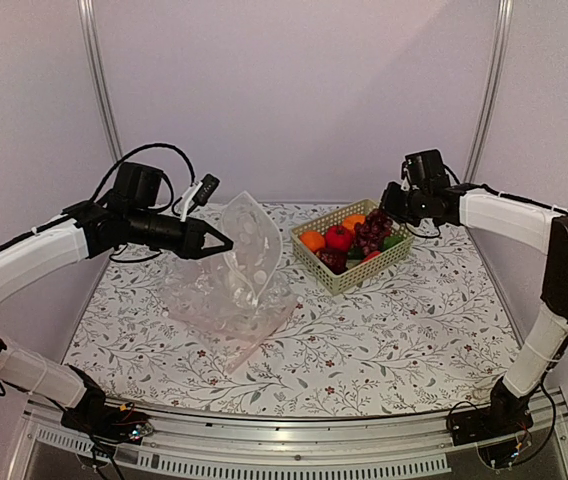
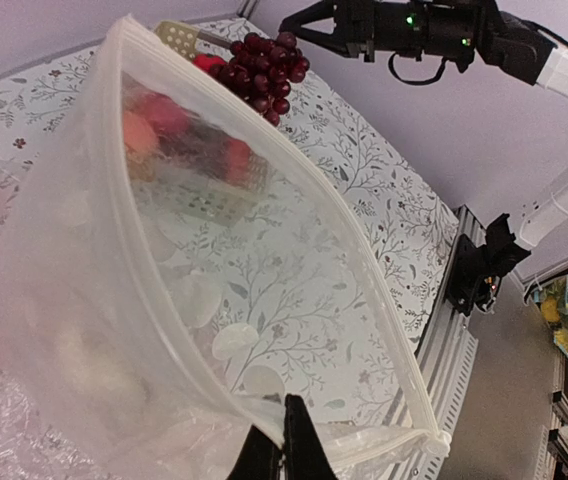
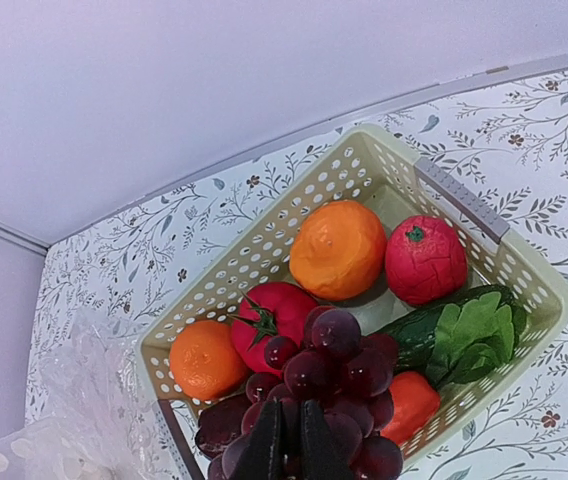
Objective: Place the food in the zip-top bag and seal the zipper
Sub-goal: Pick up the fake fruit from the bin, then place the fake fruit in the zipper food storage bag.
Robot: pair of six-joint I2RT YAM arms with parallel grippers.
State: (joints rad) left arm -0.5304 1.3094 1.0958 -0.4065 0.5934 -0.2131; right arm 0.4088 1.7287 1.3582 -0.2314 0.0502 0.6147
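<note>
At left, the left gripper [image 1: 222, 243] clamped tight on the near rim of the zip-top bag [image 1: 247, 262], with the mouth held up as a wide, leaf-shaped opening. Thin, glossy clear film printed with white dots; upper part raised and tilted toward the basket [image 3: 254, 262], lower part slumped in soft creases on the table [image 1: 414, 320], itself covered in a white cloth with grey-green sprigs. Along the whole rim, the zipper [image 2: 411, 380]: a narrow, whitish ridged strip, unsealed, its two sides bowed well apart.

At right, the right gripper [image 3: 289, 450] pinched shut on the top of the grapes [image 3: 334, 370], over the basket and well apart from the bag. A cluster of smooth, shiny, dark purple spheres; whether lifted clear of the items beneath, not determinable.

In the basket, a rectangular cream plastic tray with perforated walls:
- the round red fruit [image 3: 261, 322], smooth, with a green star-shaped calyx, touching the grapes
- two oranges [image 3: 339, 250], matt and slightly lumpy
- a dimpled red fruit [image 3: 424, 258] against the far wall
- a dark green cucumber-like vegetable [image 3: 419, 330] beside a crinkled green leaf [image 3: 469, 335]
</note>
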